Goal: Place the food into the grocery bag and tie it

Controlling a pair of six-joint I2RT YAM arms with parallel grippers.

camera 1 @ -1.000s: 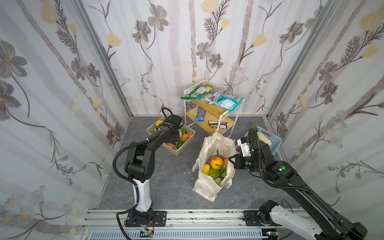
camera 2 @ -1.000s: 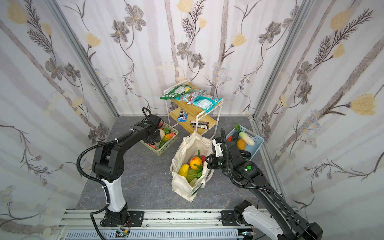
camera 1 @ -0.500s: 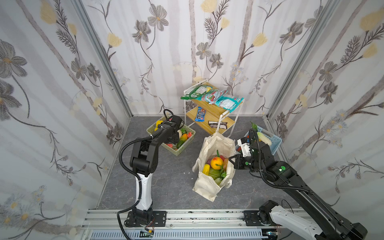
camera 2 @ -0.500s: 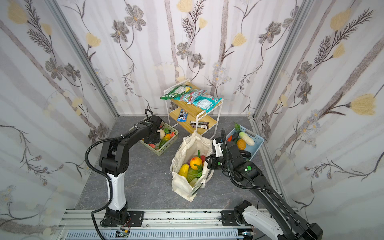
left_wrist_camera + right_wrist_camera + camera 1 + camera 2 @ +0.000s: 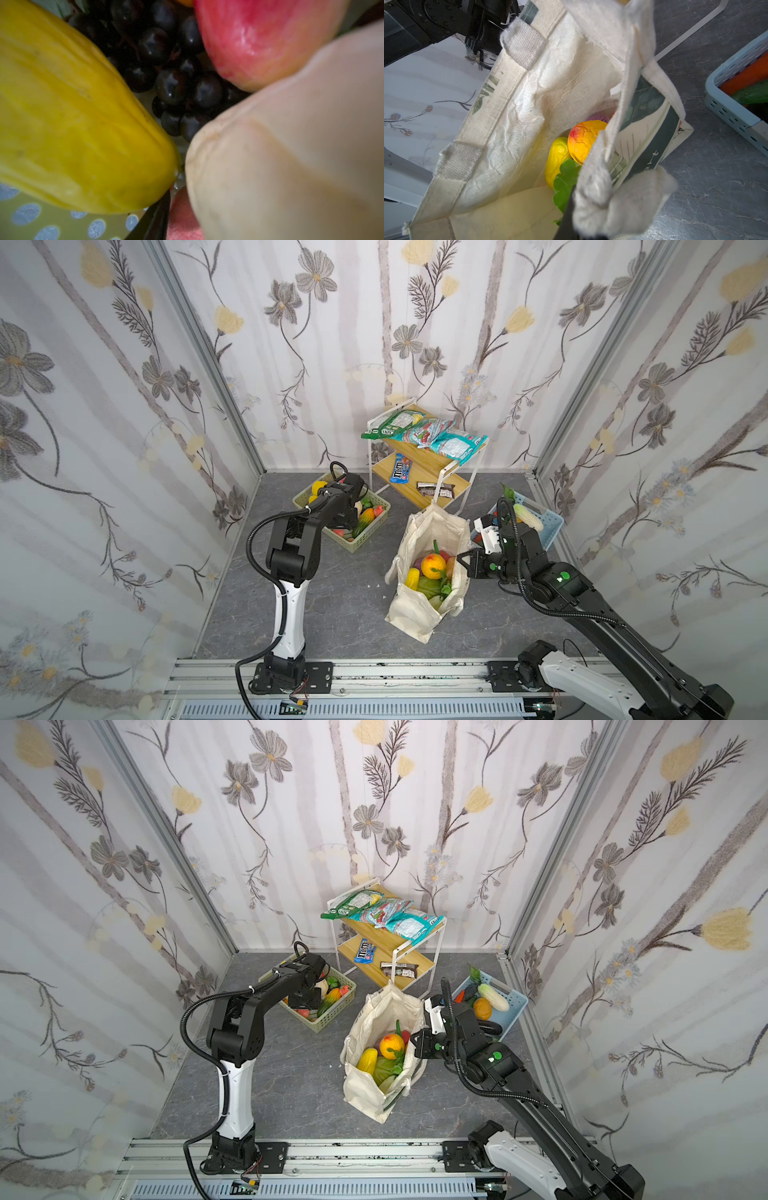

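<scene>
The grocery bag (image 5: pixel 419 605) (image 5: pixel 365 1094) (image 5: pixel 529 104) stands open at mid-floor. Inside lie food pieces: an orange-red fruit (image 5: pixel 433 565) (image 5: pixel 583 141), a yellow fruit (image 5: pixel 367 1060) (image 5: pixel 557 158) and green leaves (image 5: pixel 566 180). My right gripper (image 5: pixel 462 562) (image 5: pixel 417 1042) (image 5: pixel 583 228) is shut on the bag's right rim by a white handle. My left gripper (image 5: pixel 348 517) (image 5: pixel 309 999) is sunk into the green basket (image 5: pixel 361 545). Its wrist view shows a yellow fruit (image 5: pixel 72 124), dark grapes (image 5: pixel 172 83), a red fruit (image 5: pixel 259 37) and a cream piece (image 5: pixel 291 155) pressed against one black finger (image 5: pixel 153 220); the other is hidden.
A blue basket (image 5: pixel 550 531) (image 5: pixel 515 1006) (image 5: pixel 733 112) with more vegetables sits behind my right arm by the wall. A two-tier wooden shelf (image 5: pixel 432 472) with snack packets and candy bars stands at the back. Walls close in on three sides.
The left arm's elbow has shifted up and inward while its gripper stays in the green basket. The right arm and the bag have not moved.
</scene>
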